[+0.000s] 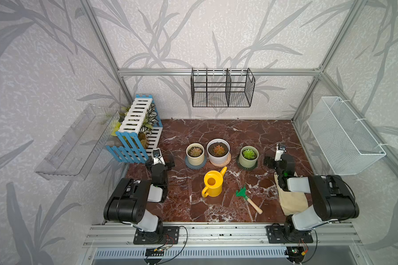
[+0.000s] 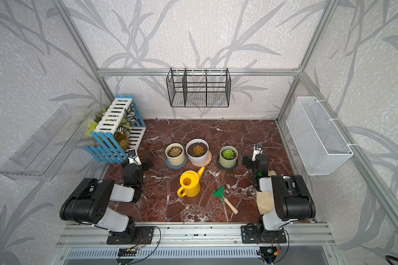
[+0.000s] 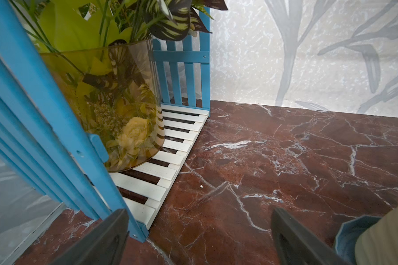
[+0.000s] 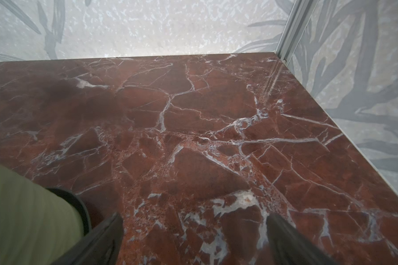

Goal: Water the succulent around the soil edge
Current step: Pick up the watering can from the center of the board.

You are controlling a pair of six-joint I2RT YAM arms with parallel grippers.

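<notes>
1. Two robot arms wait over a red marble tabletop. The right gripper (image 4: pixel 194 220) has its jaws spread wide with nothing between them. The left gripper (image 3: pixel 200 212) is equally wide and empty, and faces a blue-and-white crate (image 3: pixel 55 114).
2. The succulent (image 1: pixel 248 154) sits in its ribbed sage pot (image 4: pixel 21 206) just beside the right gripper, on that gripper's left and clear of its fingers.
3. The soil edge (image 1: pixel 243 152) is a thin dark ring inside the pot rim. In both top views it is too small to tell damp from dry.
4. A yellow watering can (image 1: pixel 213 183) stands upright between the two grippers and behind both, toward the arm bases. Its spout (image 1: pixel 223 171) points at the pots and its loop handle (image 1: pixel 205 192) is turned toward the left arm.
5. The can looks like stiff, smooth, light plastic, so the loop handle is probably the surest hold.
6. The rosette's fleshy leaves would likely snap, and the pot may shift on its dark saucer (image 4: pixel 78 202), so both are best left untouched.
</notes>
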